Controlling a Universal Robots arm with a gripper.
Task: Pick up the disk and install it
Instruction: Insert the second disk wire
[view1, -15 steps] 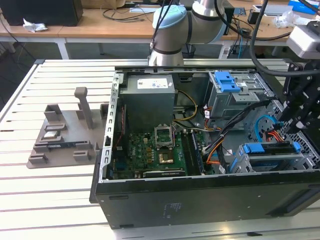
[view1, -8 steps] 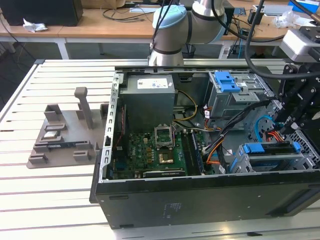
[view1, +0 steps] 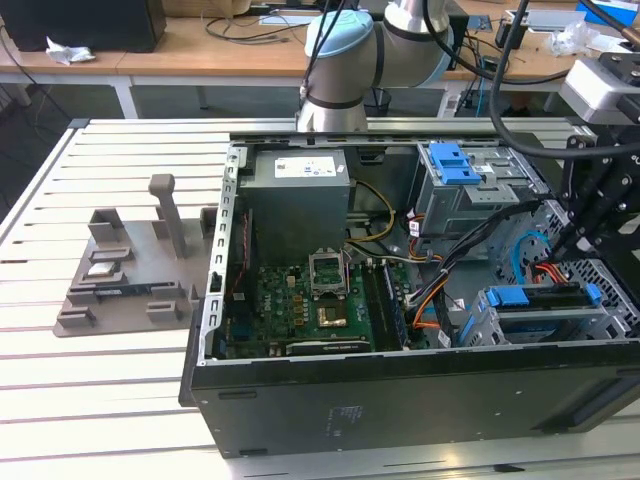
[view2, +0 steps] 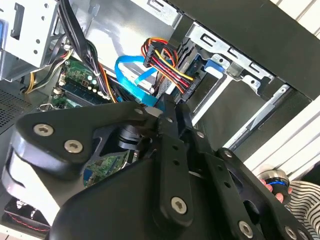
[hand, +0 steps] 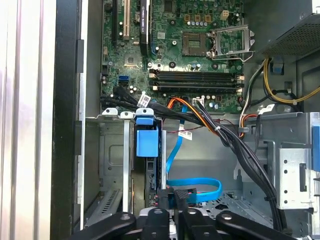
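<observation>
Disk (view1: 535, 300), blue-bracketed, stands edgewise in its drive cage (view1: 500, 325) directly beneath the gripper (hand: 172, 202), whose fingers press together at its rear edge; installation judged nearly complete.

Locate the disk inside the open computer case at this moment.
In the exterior view, the disk sits in the drive cage at the case's lower corner on the exterior view's right, below the gripper and beside the motherboard.

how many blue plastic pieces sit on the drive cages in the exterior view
2. One blue latch tops the upper cage, mid-case; one blue bracket sits in the lower cage toward the exterior view's right. Cables may hide more.
</observation>
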